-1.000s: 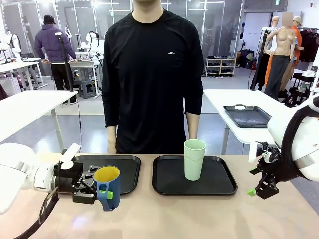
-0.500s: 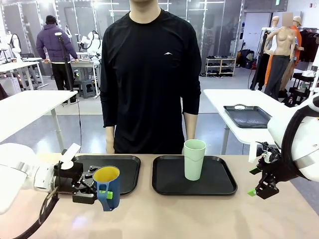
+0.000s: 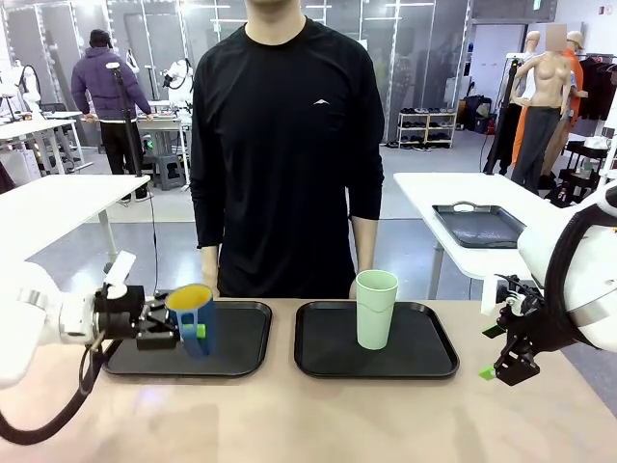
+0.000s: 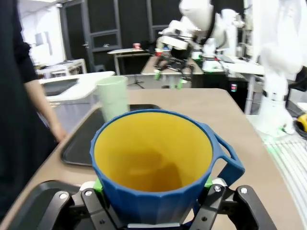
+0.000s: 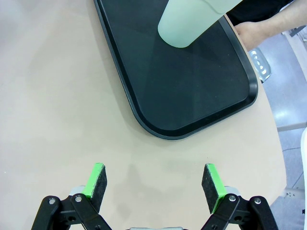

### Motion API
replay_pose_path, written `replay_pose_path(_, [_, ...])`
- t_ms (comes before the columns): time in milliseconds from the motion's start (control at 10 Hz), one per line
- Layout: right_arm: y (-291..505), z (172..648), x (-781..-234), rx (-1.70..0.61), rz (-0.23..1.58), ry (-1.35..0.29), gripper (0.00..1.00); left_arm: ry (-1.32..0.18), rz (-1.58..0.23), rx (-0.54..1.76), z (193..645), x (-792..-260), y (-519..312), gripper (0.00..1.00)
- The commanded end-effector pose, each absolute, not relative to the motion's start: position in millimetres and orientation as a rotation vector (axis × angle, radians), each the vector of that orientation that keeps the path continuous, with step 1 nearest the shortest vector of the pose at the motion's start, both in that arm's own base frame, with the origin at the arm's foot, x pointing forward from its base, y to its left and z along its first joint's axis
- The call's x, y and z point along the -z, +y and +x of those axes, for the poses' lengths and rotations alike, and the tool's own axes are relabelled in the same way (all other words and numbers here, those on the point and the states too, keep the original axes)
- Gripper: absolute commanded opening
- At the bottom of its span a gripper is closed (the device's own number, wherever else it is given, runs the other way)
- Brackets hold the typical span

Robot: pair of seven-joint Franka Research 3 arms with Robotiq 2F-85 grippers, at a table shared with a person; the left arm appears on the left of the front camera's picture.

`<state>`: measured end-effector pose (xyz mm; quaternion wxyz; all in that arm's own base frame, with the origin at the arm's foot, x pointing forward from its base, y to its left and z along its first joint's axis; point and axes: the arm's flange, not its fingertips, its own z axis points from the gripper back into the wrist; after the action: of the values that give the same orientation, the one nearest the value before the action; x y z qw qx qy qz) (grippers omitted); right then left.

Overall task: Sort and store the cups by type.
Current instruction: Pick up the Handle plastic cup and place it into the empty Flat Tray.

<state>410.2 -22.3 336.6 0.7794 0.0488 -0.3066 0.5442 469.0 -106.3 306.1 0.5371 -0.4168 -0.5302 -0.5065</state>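
Note:
My left gripper (image 3: 183, 330) is shut on the dark blue mug (image 3: 191, 317), which has a yellow inside and hangs above the left black tray (image 3: 236, 342). The left wrist view has the mug (image 4: 156, 167) between the green pads, handle to the right. Upright on the right black tray (image 3: 424, 352) stands the pale mint-green tumbler (image 3: 375, 309); its base (image 5: 192, 21) shows in the right wrist view. My right gripper (image 3: 501, 365) hangs open over the table's right end, away from the tumbler, with nothing between its green pads (image 5: 97, 180).
A person in a black top stands at the far edge, hands (image 3: 209, 286) down by the trays. The right tray's rim (image 5: 158, 132) lies just ahead of my right gripper. Bare table runs along the near side.
My left gripper has lifted the blue mug up and back from the near table edge, bringing it above the left tray. The right arm and the tumbler have stayed put.

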Motion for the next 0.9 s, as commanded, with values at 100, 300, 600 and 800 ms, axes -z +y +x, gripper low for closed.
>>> replay_pose_path(100, [-23.2,410.5,-336.8,-1.169,0.105,-0.670,1.00,-1.352,-0.915,1.160,529.8,-304.1,-91.4,0.77])
replay_pose_path(300, [-23.2,410.5,-336.8,-1.169,0.105,-0.670,1.00,-1.352,-0.860,1.131,570.1,-309.4,-79.7,0.77])
replay_pose_path(600, [-23.2,410.5,-336.8,-1.169,0.105,-0.670,1.00,-1.319,-0.818,1.094,582.8,-308.4,-69.7,0.77])
replay_pose_path(800, [-23.2,410.5,-336.8,-1.169,0.105,-0.670,1.00,-1.312,-0.826,1.100,584.6,-306.3,-66.4,0.77])
